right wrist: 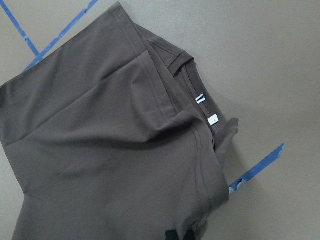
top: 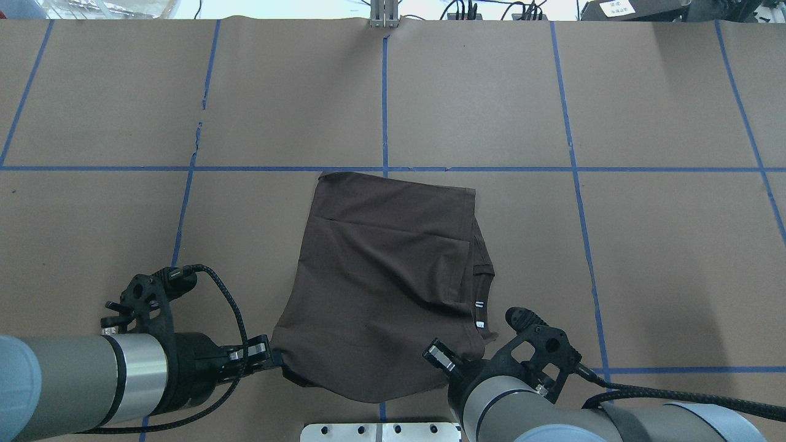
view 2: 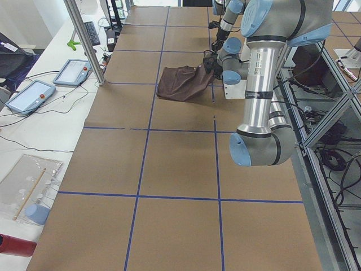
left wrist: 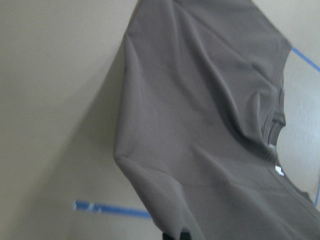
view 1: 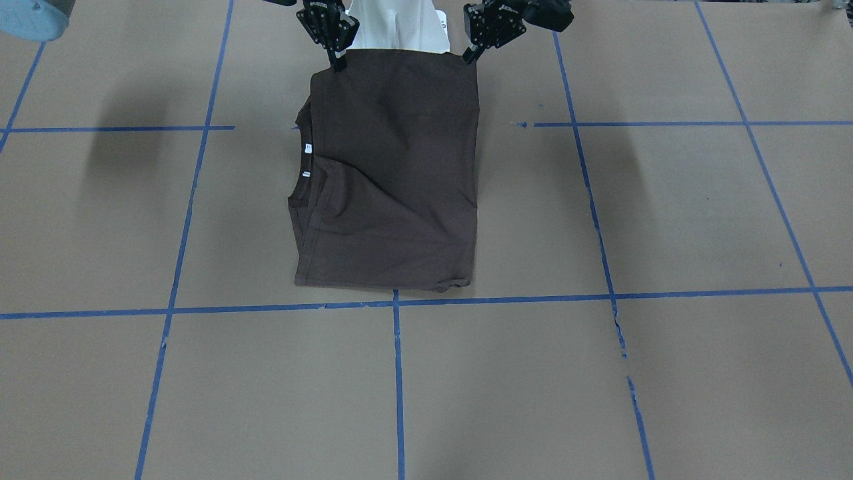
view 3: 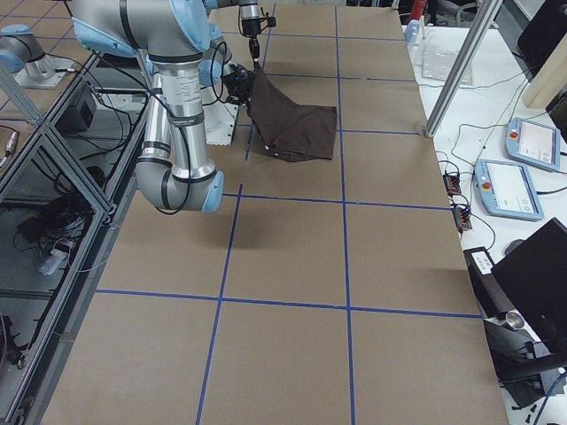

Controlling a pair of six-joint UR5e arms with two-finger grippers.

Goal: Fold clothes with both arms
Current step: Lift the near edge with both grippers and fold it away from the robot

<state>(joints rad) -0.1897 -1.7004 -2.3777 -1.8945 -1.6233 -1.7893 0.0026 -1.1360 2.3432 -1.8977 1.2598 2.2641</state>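
You've got the left gripper (view 1: 472, 56) and right gripper (view 1: 337, 64) each pinching a near corner of the brown T-shirt (view 1: 393, 173). It stretches straight ahead of both onto the table (view 1: 666, 200), with its collar (view 1: 303, 183) on the right gripper's side.

A brown-papered counter (top: 614, 92), ruled into large squares by blue tape lines (top: 384, 92); a folded dark brown T-shirt (top: 381, 276) lies near the middle, its far hem flat just short of a cross-line; its near edge is raised off the surface.
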